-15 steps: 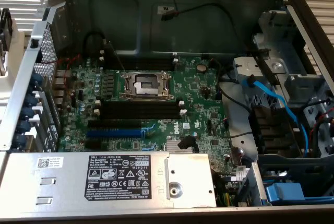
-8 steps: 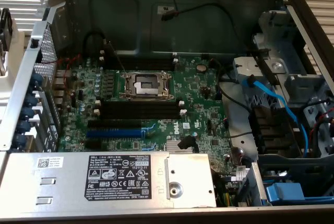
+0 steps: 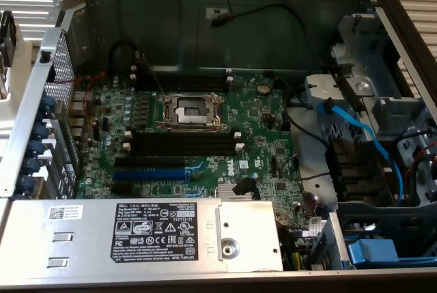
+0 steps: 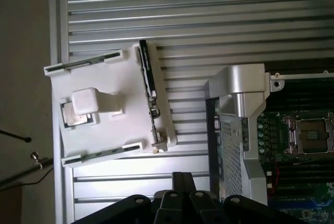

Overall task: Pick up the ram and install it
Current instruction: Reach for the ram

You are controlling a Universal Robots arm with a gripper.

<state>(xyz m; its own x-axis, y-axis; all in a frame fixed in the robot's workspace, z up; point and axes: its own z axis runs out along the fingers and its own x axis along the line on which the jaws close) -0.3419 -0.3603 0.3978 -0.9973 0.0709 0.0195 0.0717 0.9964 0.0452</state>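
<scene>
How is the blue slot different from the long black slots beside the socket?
The blue slot is shorter; the black slots are longer. The black slots have white end clips; the blue slot shows none. Both lie empty and parallel on the green board.

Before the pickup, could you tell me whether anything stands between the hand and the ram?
Nothing visible does. The long, thin dark green ram strip stands on edge in the white plastic holder, and only bare aluminium table slats lie between it and the shut black hand.
</scene>
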